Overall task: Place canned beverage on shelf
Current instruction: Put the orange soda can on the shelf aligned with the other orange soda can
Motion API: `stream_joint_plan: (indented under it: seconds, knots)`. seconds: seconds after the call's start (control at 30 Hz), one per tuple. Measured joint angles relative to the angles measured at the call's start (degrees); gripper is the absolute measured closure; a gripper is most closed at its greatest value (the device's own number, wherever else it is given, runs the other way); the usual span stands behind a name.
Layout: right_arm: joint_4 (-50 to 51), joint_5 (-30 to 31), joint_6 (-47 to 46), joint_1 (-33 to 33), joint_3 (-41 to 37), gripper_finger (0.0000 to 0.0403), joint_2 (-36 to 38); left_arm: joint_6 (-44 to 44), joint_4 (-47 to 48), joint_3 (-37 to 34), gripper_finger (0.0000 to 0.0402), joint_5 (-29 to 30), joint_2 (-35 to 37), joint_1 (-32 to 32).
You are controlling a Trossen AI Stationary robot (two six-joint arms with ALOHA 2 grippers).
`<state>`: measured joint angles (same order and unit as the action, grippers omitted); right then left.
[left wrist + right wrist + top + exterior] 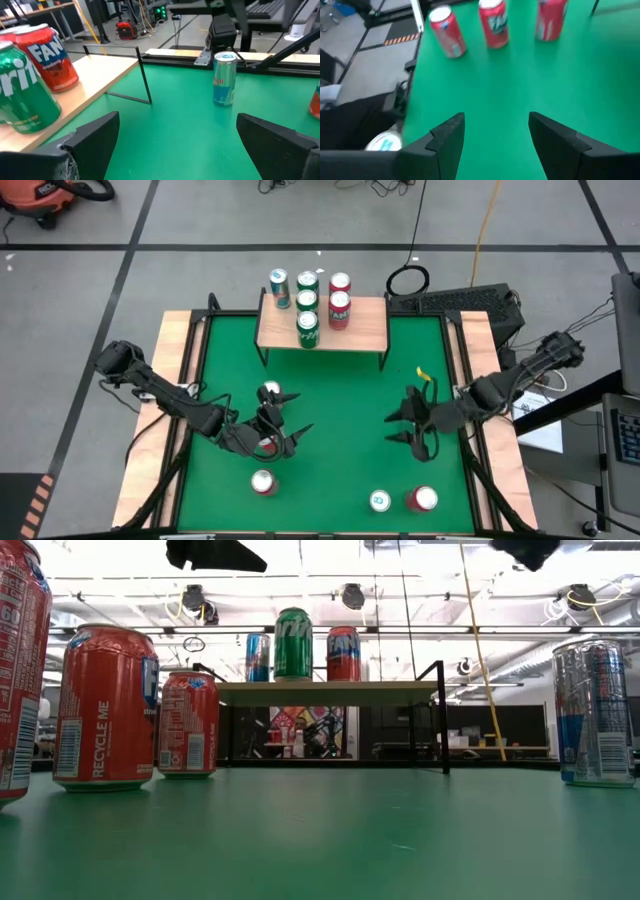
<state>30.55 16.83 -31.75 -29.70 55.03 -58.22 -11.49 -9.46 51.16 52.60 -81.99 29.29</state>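
Hovering over the green table (340, 395), the left gripper (285, 430) is seen spread wide, empty; the right gripper (405, 425) is parted, also empty. Six cans are seen on the shelf (360, 330) from above; only three from table level. A silver-blue can (224, 79) is shown by the left wrist view.

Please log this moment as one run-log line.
shelf: six cans | left gripper: open, empty | right gripper: open, empty | green table: five cans

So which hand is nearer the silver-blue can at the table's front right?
The right. The right hand hovers just behind the silver-blue can, open and empty. The left hand is farther off, across the green table, also open.
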Motion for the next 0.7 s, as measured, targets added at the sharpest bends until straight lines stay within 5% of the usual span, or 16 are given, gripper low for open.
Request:
stream_joint_plan:
  seconds: [0.43,0.7]
  knots:
    - [32.91,2.35,-21.00,-19.49,26.65,0.0190,-19.96,-1.68,-0.30,0.00,0.0008,-0.46,-0.29,0.09]
    - [40.23,0.75,-28.67,-26.95,38.43,0.0190,-32.39,-4.29,-0.24,0.00,0.0008,-2.82,-0.32,0.09]
